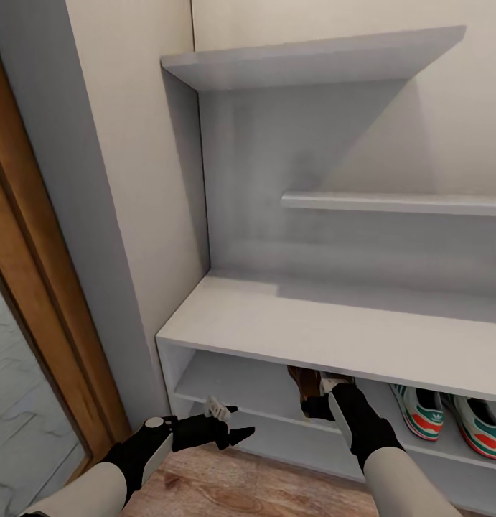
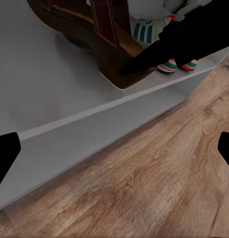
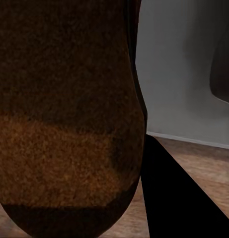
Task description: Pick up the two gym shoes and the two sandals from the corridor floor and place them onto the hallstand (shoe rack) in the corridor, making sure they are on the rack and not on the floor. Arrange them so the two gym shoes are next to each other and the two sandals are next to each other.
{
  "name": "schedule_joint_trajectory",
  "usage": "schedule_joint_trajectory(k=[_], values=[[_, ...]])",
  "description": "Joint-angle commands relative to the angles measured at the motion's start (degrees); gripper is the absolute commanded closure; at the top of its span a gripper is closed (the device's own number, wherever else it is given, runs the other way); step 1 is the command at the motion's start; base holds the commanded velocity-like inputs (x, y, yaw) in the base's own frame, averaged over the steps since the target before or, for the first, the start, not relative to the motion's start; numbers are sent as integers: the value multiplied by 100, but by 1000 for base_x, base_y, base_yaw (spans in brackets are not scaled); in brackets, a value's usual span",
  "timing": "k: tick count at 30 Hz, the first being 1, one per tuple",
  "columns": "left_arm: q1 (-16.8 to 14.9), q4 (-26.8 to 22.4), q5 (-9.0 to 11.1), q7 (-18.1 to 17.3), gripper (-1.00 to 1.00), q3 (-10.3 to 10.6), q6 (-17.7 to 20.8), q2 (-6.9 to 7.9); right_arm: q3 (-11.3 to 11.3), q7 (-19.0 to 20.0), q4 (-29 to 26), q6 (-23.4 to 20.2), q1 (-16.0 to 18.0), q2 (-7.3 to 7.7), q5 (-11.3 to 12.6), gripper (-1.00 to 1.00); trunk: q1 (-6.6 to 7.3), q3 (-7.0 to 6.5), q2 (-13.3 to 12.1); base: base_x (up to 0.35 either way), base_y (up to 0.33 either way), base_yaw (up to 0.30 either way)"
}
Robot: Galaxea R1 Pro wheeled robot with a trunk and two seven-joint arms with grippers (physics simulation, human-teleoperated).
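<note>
While the right pincer [image 1: 321,403] reaches into the upper open shelf of the hallstand [image 1: 334,337], it grips a dark brown sandal [image 1: 303,384], whose tan footbed fills the right wrist view [image 3: 64,124]. Seen from the left wrist, the sandal [image 2: 102,47] rests on the grey shelf board near its front edge, with the right arm's dark fingers against its side. Two gym shoes [image 1: 448,416] stand side by side farther right on the same shelf, red-orange heels facing outward; they also appear beyond the sandal in the left wrist view [image 2: 161,42]. Its jaws spread and empty, the left pincer [image 1: 237,427] hovers above the corridor floor [image 1: 262,488], just before the rack's lower edge.
</note>
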State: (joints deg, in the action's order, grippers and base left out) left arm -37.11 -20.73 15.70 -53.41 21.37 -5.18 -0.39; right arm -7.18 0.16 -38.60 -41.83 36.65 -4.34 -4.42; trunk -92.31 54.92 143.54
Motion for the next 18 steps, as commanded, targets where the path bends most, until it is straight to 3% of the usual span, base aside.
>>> schedule_joint_trajectory(k=[1, 18], values=[[-6, 7, 29, 6, -100, 43, -54, 6, -29, 11, -8, -27, 3, -7, -25, 100, 1, 6, 2, 7, -6, 0], [-7, 7, 29, 6, -100, 43, -54, 10, -28, 11, -8, -27, 4, -13, -32, 100, 1, 6, 2, 25, 0, 0]])
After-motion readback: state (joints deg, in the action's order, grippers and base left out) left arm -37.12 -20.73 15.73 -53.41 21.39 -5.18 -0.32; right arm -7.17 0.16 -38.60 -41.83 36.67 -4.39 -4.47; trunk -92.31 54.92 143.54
